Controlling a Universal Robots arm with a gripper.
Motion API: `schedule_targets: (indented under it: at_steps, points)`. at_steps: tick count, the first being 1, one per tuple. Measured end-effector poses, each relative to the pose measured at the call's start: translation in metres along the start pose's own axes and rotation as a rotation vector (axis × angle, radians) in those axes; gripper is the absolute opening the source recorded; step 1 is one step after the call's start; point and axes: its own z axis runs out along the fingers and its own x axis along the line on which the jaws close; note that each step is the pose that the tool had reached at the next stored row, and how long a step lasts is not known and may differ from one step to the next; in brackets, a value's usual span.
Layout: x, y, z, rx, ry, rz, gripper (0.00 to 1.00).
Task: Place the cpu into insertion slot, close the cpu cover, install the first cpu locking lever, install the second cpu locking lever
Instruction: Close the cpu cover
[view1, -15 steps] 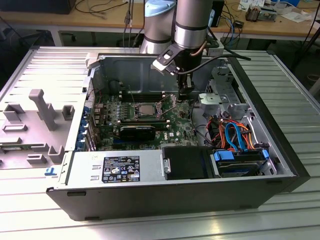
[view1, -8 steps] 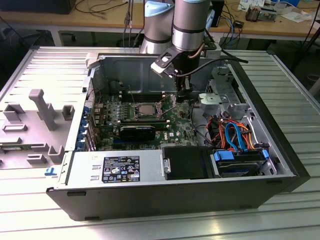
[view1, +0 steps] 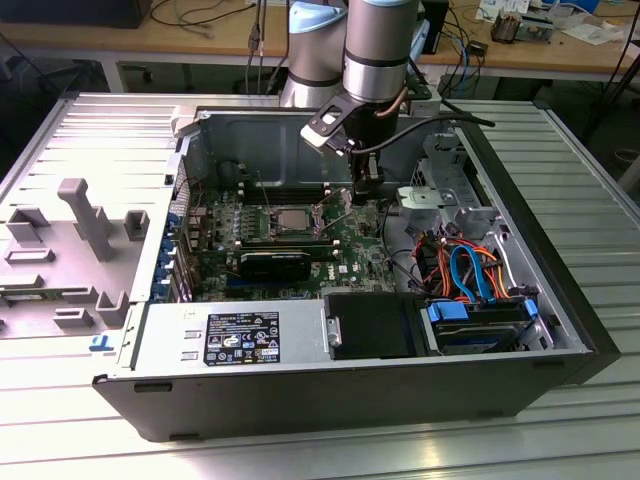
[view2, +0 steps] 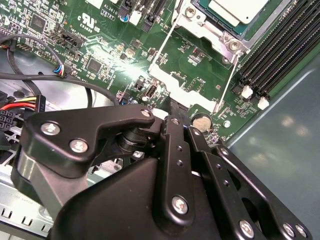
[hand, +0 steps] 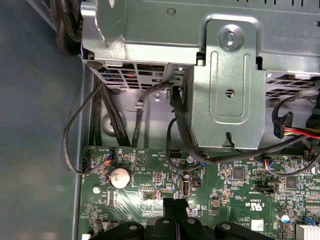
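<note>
Hanging low over the green board (view1: 345, 240), the gripper (hand: 176, 201) has its two black fingers pressed together, and nothing can be seen held between them. In the second wrist view the gripper (view2: 177, 112) is just beside the round silver battery (view2: 201, 121) and near the free edge of the open cpu cover, whose two thin sides run out from the socket. The cpu (view2: 235, 10) sits in the socket near the middle of the board. The cpu cover (view2: 212, 29) stands open, tilted up away from it, but whether the levers are hooked down cannot be told. Things could go wrong here because the fingers are so close to the board. A push too low could hit the battery or the tiny parts next to it. A wire lever is thin and springy, so it could slip off a finger and snap back. A hard push at the wrong spot could hurt the chip in the socket. The long memory slots (view2: 280, 55) run along one side of the socket. The metal drive cage (hand: 227, 90) stands close by the board's edge, and black cables (hand: 75, 135) loop down from it, so the arm could snag one. Orange and blue cables (view1: 465, 270) lie near the case's (view1: 350, 395) corner on the exterior view's right.
</note>
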Motion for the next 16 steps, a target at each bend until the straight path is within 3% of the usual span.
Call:
schedule_targets:
  at_steps: [16]
  points:
    - [0.0006,-0.0140,-0.0004,-0.0001,0.0001,0.000,0.11]
